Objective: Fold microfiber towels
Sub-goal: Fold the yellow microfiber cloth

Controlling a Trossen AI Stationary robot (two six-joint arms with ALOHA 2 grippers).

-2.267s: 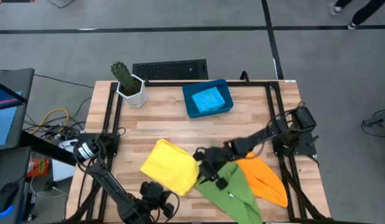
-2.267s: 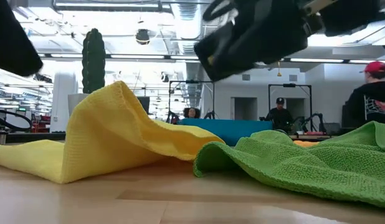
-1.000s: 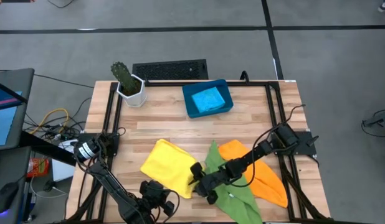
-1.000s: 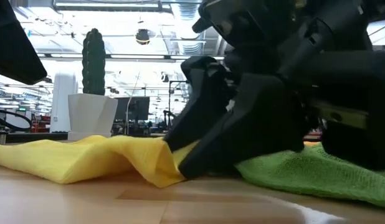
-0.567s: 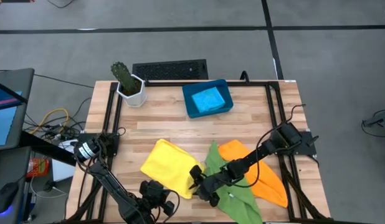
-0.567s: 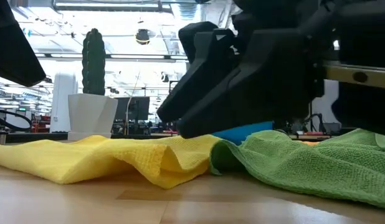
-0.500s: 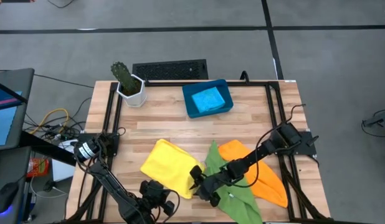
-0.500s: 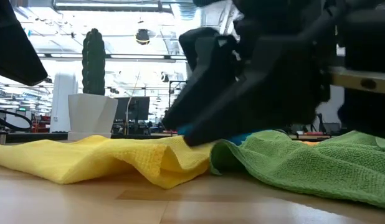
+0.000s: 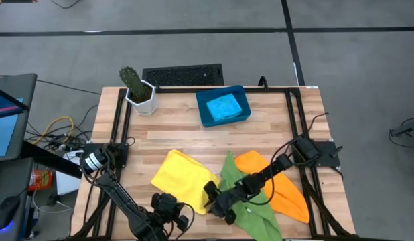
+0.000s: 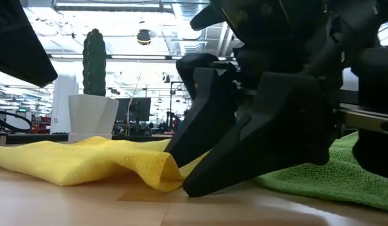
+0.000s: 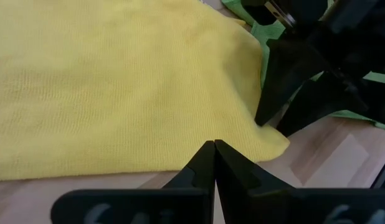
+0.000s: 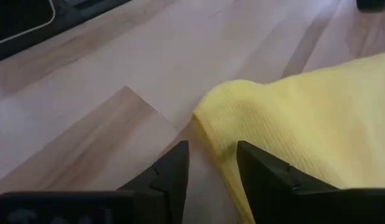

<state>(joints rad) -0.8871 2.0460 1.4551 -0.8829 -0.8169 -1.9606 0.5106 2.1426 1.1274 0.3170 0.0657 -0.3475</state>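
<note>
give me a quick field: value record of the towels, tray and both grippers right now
yellow towel: lies on the table, near corner between the right gripper's fingers
green towel: crumpled, under the right arm
orange towel: beside the green one
light blue towel: in the dark blue tray
right gripper: open, fingers astride the yellow corner
left gripper: shut, at the near edge by the yellow towel

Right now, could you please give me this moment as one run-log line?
right claw: open, straddling yellow towel corner | left claw: shut, waiting at near table edge | green towel, orange towel: unfolded
</note>
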